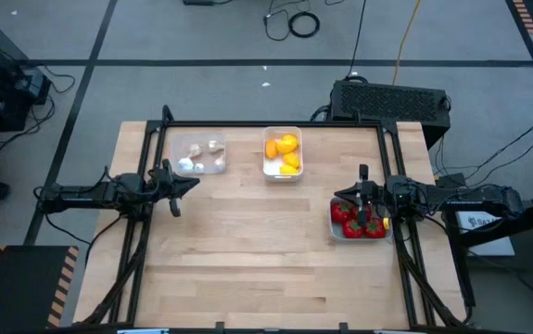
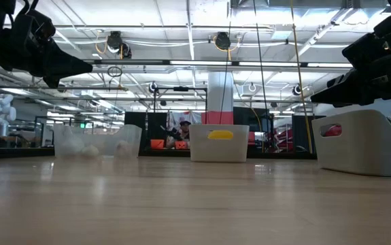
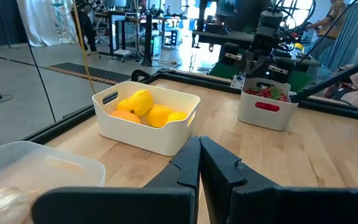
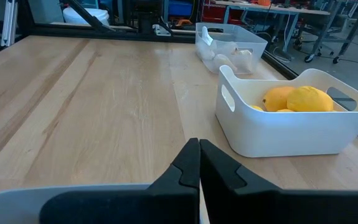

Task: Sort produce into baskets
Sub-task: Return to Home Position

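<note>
Right gripper (image 4: 199, 144) is hanging with its two fingers squeezed flat together and nothing between them, just above the inner rim of the grey tray (image 1: 359, 237). That tray is sitting by the bench's (image 1: 247, 269) right edge, roughly halfway along it, and the red tomatoes (image 1: 351, 221) with green tops are all piling up inside it. Left gripper (image 3: 199, 142) is doing the same thing, fingers pressed together on nothing, floating over bare wood near the left edge, just on the near side of the clear tray (image 1: 178, 148). The clear tray is sitting toward the far left corner with the whitish garlic bulbs (image 1: 192, 164) lying in it. The white tray (image 1: 282, 176) is sitting at the middle of the far edge, and the yellow and orange fruits (image 1: 285, 148) are resting inside it. The rest of the pale wood top is lying bare, with a dark frame running round its sides. Off the far right corner a black box (image 1: 391, 100) is standing on the grey floor (image 1: 201, 37), and loose cables (image 1: 298, 23) are trailing across it. Looking level across the top, a big workshop hall is showing, with strip lights (image 2: 270, 63) glowing overhead and a white column (image 2: 221, 92) with a red band standing behind the white tray.
</note>
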